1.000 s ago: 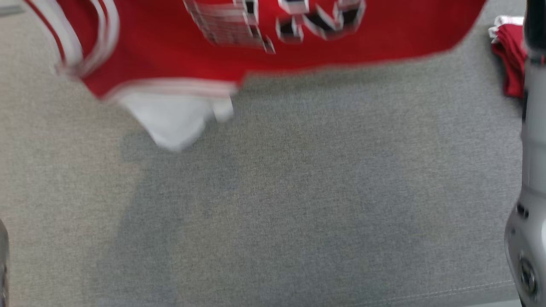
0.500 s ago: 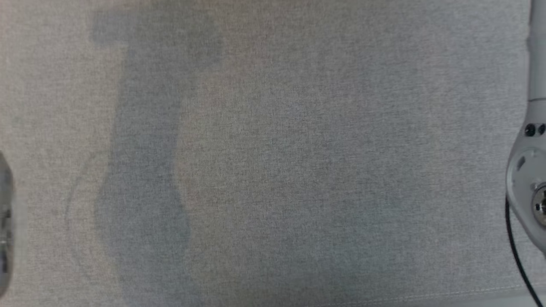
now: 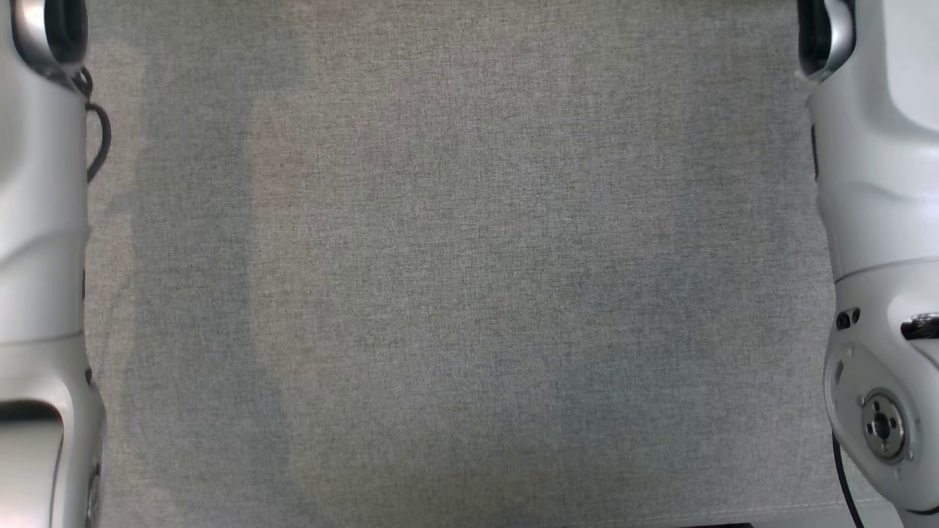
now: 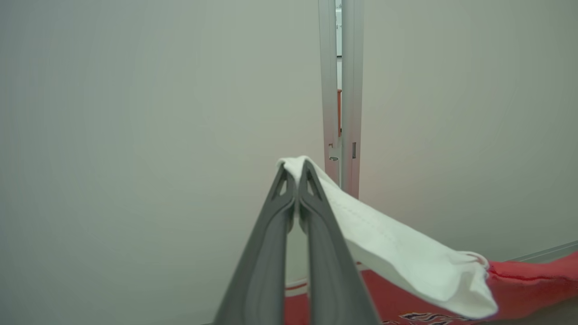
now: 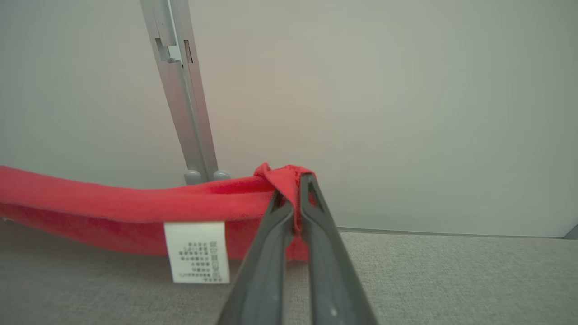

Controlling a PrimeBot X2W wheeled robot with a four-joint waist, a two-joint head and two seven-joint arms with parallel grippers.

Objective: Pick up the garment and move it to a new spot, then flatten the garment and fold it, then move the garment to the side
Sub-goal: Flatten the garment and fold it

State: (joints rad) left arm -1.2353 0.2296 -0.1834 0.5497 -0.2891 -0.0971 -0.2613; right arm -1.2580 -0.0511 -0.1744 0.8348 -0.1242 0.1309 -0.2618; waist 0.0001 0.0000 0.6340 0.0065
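Observation:
The garment is red with white parts and dark lettering. In the left wrist view my left gripper (image 4: 295, 170) is shut on a white edge of the garment (image 4: 397, 253), which hangs off to the right into its red body. In the right wrist view my right gripper (image 5: 293, 185) is shut on a red edge of the garment (image 5: 113, 203), which stretches away to the left above the grey surface, a white care label (image 5: 196, 252) dangling from it. Both pale forearms, the left (image 3: 40, 242) and the right (image 3: 880, 220), run up the sides of the head view.
A grey fabric surface (image 3: 469, 293) spreads across the head view, its front seam near the bottom edge. Behind the garment stands a pale wall (image 5: 406, 113) with a grey metal post (image 5: 183, 104) rising from the surface.
The head view has shifted: the red garment at its top a second ago has left the picture, and both forearms now show at its sides.

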